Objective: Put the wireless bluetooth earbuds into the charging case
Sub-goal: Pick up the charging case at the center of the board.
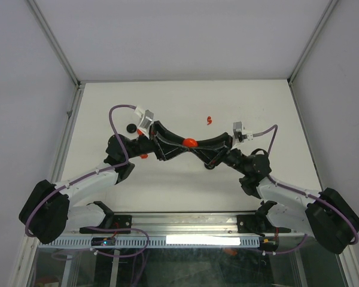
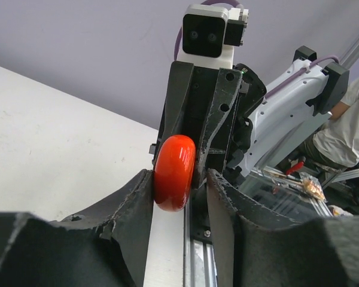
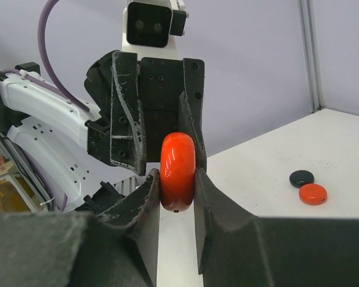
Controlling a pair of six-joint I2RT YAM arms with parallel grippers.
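Note:
A thick, glossy red round case (image 1: 189,143) hangs above the table's middle, where both grippers meet. My right gripper (image 3: 177,190) is shut on its flat faces; the case (image 3: 178,170) stands on edge between the fingers. My left gripper (image 2: 178,194) straddles the same case (image 2: 175,172). Its left finger touches the case and its right finger (image 2: 224,197) stands off with a gap. Two tiny red curved earbuds lie on the table behind the grippers.
A small black disc (image 1: 131,127) lies at the left by the left wrist; it also shows in the right wrist view (image 3: 301,177) beside a red disc (image 3: 313,194). A small red piece (image 1: 144,156) shows under the left arm. White walls enclose the table.

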